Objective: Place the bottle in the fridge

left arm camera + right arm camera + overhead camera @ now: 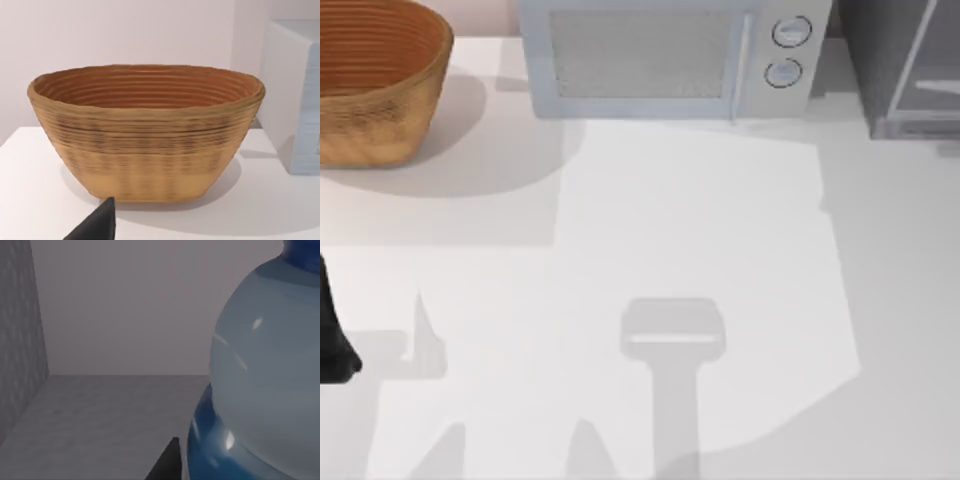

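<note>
At the tabletop's (700,220) left edge in the top view, our left arm (332,335) shows as a dark shape, low and parked. Its wrist view looks level at the basket (145,145), which stands upright on the white surface, with one dark fingertip (97,225) of the left gripper poking in near the basket's foot; we cannot tell whether that gripper is open or closed.

Our right wrist view looks into a grey compartment, the inside of the fridge (100,410), with a side wall, a back wall and a flat floor. The bottle (265,385) sits very close to this camera, its clear body bulging, a blue band of label low on it and a bit of blue cap at the upper corner. No writing on the label can be read. One dark fingertip (167,465) lies just beside the bottle's lower part; whether the right gripper clamps the bottle we cannot tell.

At the back of the top view stand the basket, the microwave (670,55) with two round knobs, and the fridge at the right corner
</note>
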`<state>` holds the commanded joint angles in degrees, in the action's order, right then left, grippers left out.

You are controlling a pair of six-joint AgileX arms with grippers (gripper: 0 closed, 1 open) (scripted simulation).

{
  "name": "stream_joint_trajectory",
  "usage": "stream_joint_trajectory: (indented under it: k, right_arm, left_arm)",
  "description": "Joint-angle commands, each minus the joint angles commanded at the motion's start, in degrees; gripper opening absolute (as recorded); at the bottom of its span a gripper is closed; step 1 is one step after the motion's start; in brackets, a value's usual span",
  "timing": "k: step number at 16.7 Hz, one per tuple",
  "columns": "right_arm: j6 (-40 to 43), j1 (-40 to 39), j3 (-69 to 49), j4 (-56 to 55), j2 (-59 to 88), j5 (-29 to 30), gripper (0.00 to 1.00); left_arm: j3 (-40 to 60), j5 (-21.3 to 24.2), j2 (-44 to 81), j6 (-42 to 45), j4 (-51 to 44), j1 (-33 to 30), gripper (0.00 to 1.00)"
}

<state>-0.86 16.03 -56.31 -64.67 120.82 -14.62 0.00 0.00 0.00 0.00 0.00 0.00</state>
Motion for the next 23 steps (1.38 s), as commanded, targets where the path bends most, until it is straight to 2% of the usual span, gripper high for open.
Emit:
stream_joint_trajectory:
  k: [8, 19, 23]
  right_arm:
    - [-0.1, -0.4, -1.5, 0.5, 0.7, 0.1, 0.01]
    - [0.2, -2.7, -23.9, 11.8, 13.1, 2.4, 0.01]
    - [0.1, -3.1, -28.7, 14.0, 15.3, 3.0, 0.01]
  left_arm:
    - [0.0, 0.0, 0.0, 0.0, 0.0, 0.0, 1.00]
    - [0.0, 0.0, 0.0, 0.0, 0.0, 0.0, 1.00]
    - [0.0, 0.0, 0.0, 0.0, 0.0, 0.0, 1.00]
